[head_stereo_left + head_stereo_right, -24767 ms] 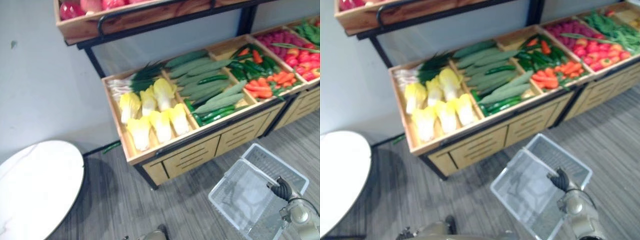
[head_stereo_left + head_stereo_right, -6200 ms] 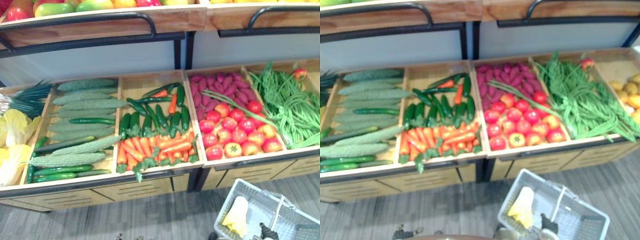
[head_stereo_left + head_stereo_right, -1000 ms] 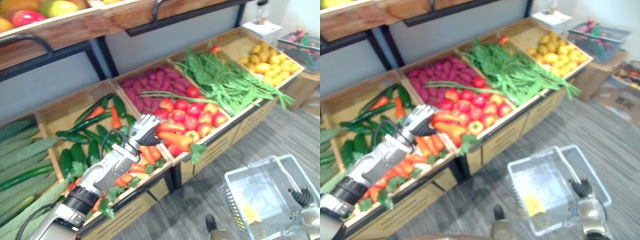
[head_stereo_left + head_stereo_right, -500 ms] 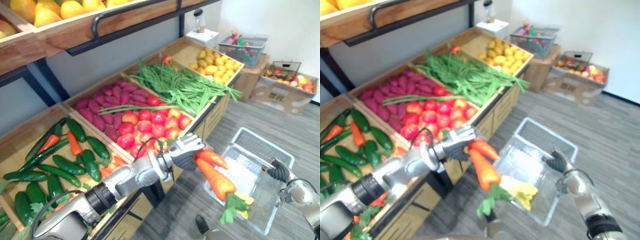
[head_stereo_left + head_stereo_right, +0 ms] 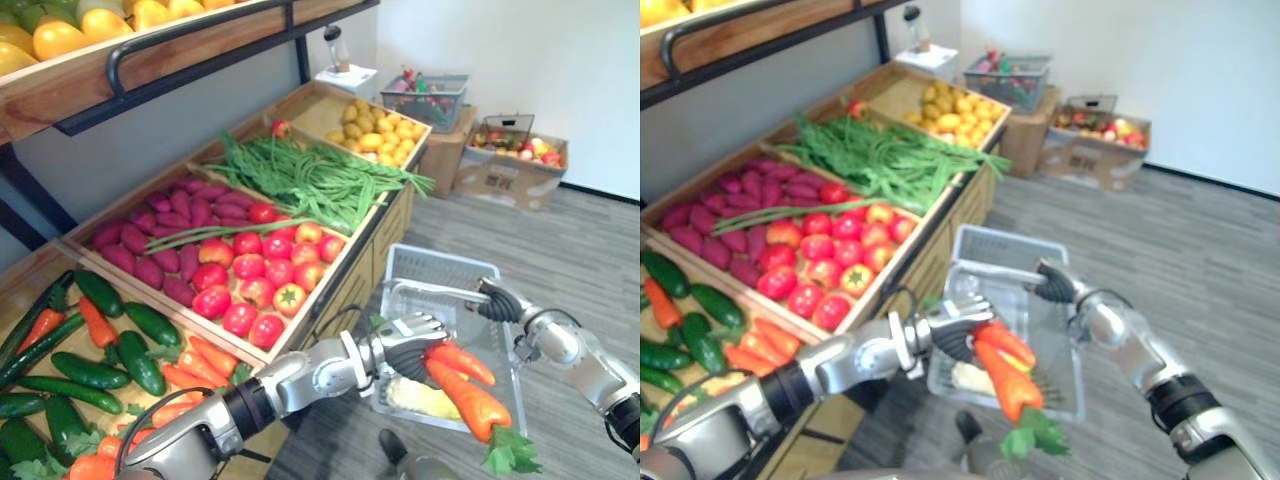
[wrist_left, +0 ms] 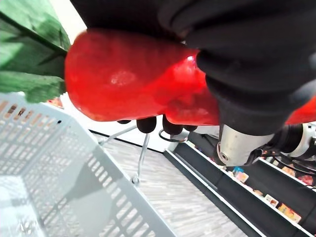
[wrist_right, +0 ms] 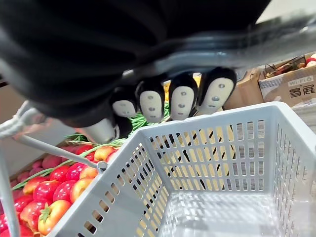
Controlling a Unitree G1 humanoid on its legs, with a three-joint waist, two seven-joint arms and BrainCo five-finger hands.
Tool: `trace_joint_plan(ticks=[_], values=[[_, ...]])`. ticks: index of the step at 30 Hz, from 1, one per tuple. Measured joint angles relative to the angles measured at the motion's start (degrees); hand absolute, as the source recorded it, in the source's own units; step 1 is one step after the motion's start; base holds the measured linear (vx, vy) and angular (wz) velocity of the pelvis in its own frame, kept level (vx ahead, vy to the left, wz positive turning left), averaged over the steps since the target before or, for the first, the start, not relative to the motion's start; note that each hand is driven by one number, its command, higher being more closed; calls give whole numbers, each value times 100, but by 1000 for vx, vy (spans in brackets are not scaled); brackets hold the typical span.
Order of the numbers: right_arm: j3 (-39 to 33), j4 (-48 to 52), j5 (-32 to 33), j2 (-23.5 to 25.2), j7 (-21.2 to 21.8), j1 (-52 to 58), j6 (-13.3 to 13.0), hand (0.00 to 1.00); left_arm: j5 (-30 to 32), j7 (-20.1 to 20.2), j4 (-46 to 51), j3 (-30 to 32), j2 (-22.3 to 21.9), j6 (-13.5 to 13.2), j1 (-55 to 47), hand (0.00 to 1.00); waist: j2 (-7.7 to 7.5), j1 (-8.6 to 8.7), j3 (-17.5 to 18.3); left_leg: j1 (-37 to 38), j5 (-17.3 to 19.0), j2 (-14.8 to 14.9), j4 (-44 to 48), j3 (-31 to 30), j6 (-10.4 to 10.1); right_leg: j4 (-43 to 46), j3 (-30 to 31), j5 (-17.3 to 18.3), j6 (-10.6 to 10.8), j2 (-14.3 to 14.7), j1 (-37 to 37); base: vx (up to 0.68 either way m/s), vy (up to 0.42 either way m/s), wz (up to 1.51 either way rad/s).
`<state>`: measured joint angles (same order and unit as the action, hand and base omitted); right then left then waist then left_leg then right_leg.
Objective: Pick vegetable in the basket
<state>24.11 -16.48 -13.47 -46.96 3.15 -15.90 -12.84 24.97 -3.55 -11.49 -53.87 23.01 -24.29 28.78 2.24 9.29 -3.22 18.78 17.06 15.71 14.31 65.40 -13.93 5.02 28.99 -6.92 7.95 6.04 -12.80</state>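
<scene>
The left hand (image 5: 404, 342) gripped two orange carrots (image 5: 470, 402) just above the white basket (image 5: 432, 266), and the right hand (image 5: 497, 302) was curled tight around its handle (image 5: 440, 290).

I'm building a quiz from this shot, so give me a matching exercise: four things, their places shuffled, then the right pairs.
1 carrots
2 basket
3 tomatoes
4 cardboard box

A on the floor by the wall
B gripped in the left hand
C in a wooden bin
D hanging by its handle from the right hand

Pairs: 1-B, 2-D, 3-C, 4-A
</scene>
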Motion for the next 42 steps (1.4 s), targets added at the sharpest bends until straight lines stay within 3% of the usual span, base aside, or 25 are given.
trace_joint_plan(ticks=[11,20,21,31,42], values=[[187,127,107,-45,185,-327,1,100,292,-1,-1615,37,-766,397,-197,100,-11,20,-9,-34,0,-27,-6,164,0,29,111,-5,8,40,-122,5,-8,-5],[394,178,108,124,362,-536,5,100,908,-96,-2641,529,-1289,689,-192,100,-16,94,-18,24,-2,-24,-13,284,-1,35,186,-6,8,99,-138,2,-5,-4],[394,180,108,143,367,-539,5,100,998,-110,-2783,580,-1335,726,-192,0,-18,96,-19,41,-2,-27,-11,325,-1,45,236,-6,8,120,-140,-3,-7,-13],[375,244,245,167,484,-572,32,100,1250,-193,-3304,922,-1473,930,-166,0,-89,144,-169,146,-2,-57,-8,596,-2,88,456,-19,27,244,-185,-7,-16,-13],[375,435,283,168,625,-566,49,100,1251,-154,-3393,929,-1498,942,-133,0,-95,142,-281,174,-2,-92,-3,643,-2,89,549,-43,62,255,-177,-18,-30,-3]])
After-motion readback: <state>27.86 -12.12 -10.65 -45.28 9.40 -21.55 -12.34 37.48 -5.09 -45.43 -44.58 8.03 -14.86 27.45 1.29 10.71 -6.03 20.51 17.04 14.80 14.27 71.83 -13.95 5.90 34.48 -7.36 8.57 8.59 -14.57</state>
